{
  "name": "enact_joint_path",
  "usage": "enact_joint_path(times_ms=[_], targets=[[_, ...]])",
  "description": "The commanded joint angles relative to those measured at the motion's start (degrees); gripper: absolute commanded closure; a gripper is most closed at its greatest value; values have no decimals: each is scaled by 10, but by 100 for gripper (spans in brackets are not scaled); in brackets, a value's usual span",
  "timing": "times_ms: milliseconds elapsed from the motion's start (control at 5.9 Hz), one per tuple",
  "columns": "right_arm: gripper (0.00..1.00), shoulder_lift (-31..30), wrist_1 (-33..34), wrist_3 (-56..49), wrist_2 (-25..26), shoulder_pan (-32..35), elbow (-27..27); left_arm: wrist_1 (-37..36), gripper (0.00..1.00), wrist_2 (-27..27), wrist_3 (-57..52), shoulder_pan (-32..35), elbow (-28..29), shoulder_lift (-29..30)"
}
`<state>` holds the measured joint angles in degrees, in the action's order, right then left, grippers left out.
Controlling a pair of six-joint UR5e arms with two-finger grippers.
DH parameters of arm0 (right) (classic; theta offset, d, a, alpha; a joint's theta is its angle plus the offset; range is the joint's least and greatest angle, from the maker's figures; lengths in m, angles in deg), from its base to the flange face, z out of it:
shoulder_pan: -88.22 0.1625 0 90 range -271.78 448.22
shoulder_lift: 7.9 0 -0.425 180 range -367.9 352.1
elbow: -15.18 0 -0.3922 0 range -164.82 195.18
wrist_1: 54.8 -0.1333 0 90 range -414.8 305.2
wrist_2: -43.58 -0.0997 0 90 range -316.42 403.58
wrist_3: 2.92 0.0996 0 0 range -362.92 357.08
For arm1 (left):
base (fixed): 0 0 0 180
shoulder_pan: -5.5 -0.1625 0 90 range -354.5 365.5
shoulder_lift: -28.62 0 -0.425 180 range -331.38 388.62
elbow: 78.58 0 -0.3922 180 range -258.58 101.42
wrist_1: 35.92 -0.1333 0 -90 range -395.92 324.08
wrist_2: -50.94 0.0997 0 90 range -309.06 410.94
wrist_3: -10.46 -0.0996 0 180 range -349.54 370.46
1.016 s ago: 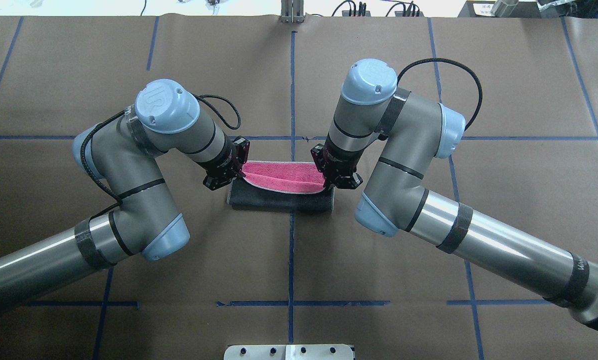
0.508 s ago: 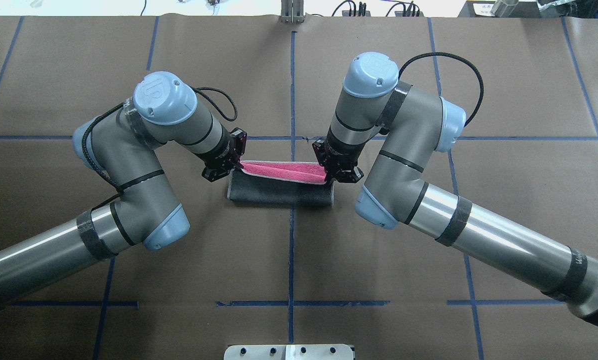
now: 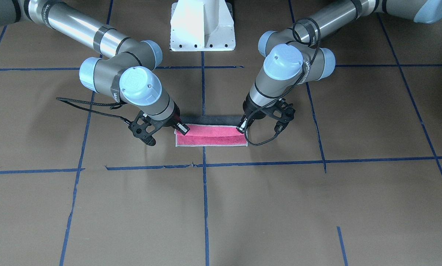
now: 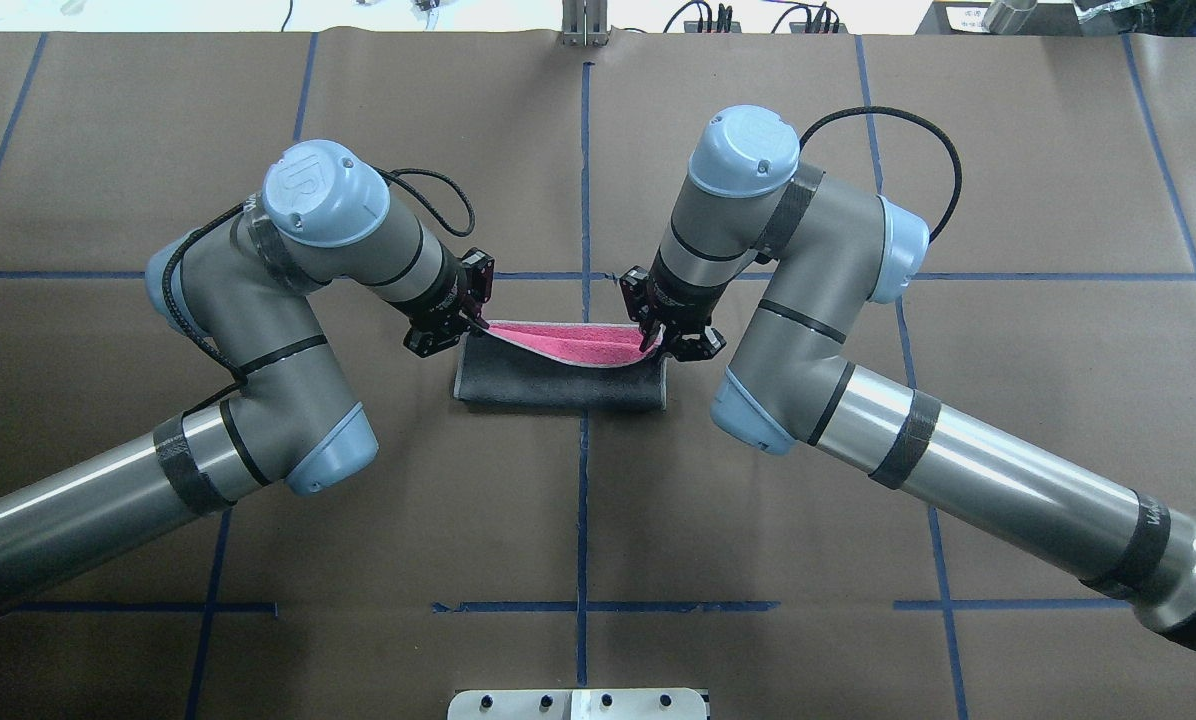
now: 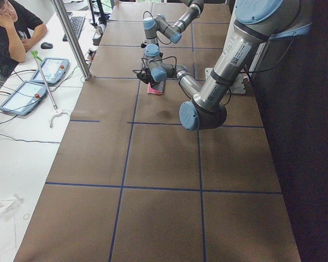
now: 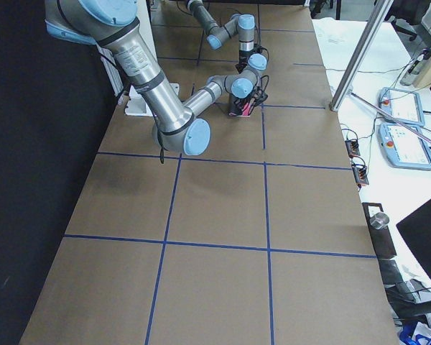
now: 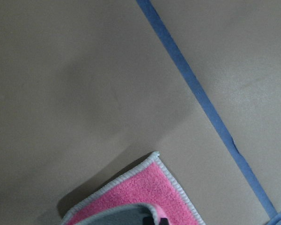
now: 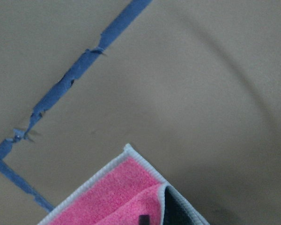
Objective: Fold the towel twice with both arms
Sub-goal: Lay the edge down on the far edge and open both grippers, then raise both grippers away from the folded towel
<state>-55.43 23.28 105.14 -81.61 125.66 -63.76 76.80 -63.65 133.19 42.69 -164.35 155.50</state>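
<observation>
One camera looks forward and down on the table (image 4: pixel 258 520) from behind the arms (image 4: pixel 248 330); another faces them steeply from the far edge, base (image 3: pixel 202 26) at top. Two at the table's ends look along it from afar. Both wrist cameras sit close over towel (image 7: pixel 145 197) corners; all six share the towel.

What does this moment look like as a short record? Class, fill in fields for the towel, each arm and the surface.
towel: doubled over, grey face up, pink inside showing along the far edge; top layer not yet laid flat
left arm: jaws starting to open at the top layer's left corner, just above the lower layer
right arm: jaws starting to open at the top layer's right corner
table: brown paper, marked with blue tape lines
fold stage: first fold nearly closed
</observation>
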Motion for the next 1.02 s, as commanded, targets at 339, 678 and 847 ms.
enact_joint_path(times_ms=[339, 678, 847], targets=[[0, -6, -16, -69, 62, 59, -5, 46, 0, 34, -85, 23, 5, -4], [0, -39, -15, -100, 63, 98, -54, 42, 0, 31, -197, 43, -31, -18], [0, -107, -14, -172, 63, 108, -132, 41, 0, 37, -297, 44, -81, -62]])
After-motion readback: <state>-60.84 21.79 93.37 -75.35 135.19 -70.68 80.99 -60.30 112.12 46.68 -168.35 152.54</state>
